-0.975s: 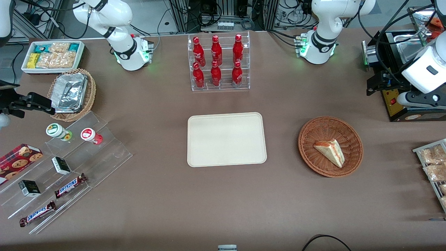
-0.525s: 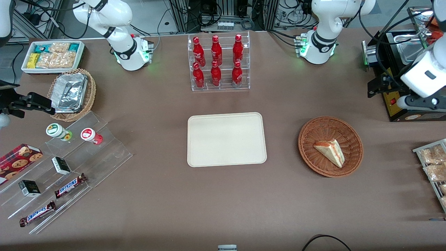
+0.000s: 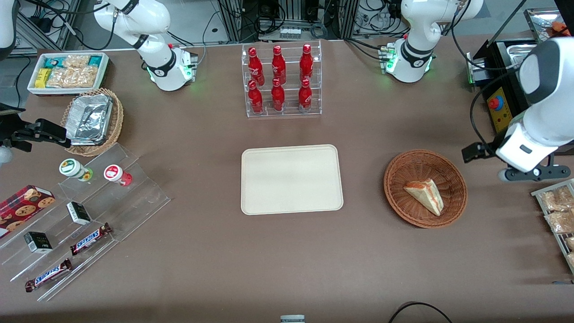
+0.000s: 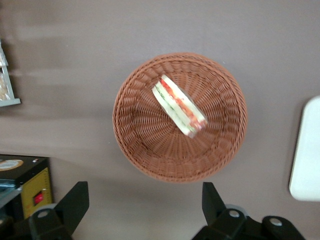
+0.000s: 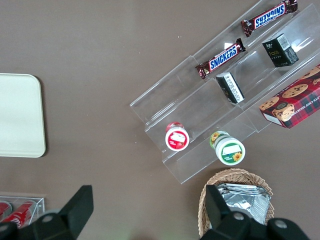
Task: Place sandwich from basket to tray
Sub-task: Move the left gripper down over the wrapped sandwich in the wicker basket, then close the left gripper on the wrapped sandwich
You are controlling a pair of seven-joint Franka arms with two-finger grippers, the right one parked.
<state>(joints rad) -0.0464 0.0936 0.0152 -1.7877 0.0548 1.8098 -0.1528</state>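
Note:
The sandwich (image 3: 425, 195), a pale wedge with red and green filling, lies in the round reddish-brown wicker basket (image 3: 403, 168). The cream tray (image 3: 291, 179) lies flat at mid-table, toward the parked arm's end from the basket. My left gripper (image 3: 522, 172) hangs high above the table beside the basket, toward the working arm's end. In the left wrist view the gripper (image 4: 144, 205) is open and empty, its fingers (image 4: 75, 204) wide apart over bare table just outside the basket's rim (image 4: 135, 140). The sandwich (image 4: 179, 106) and a tray corner (image 4: 306, 155) show there too.
A black machine with a red button (image 3: 497, 107) stands near my arm. A rack of bagged snacks (image 3: 556, 215) is at the table's working-arm end. A clear rack of red bottles (image 3: 283, 80) stands farther from the camera than the tray. Acrylic steps with snacks (image 3: 85, 211) are at the parked arm's end.
My left arm has swung from over the black machine toward the front camera and the basket, and now hangs beside the basket. Sandwich, basket and tray have not moved.

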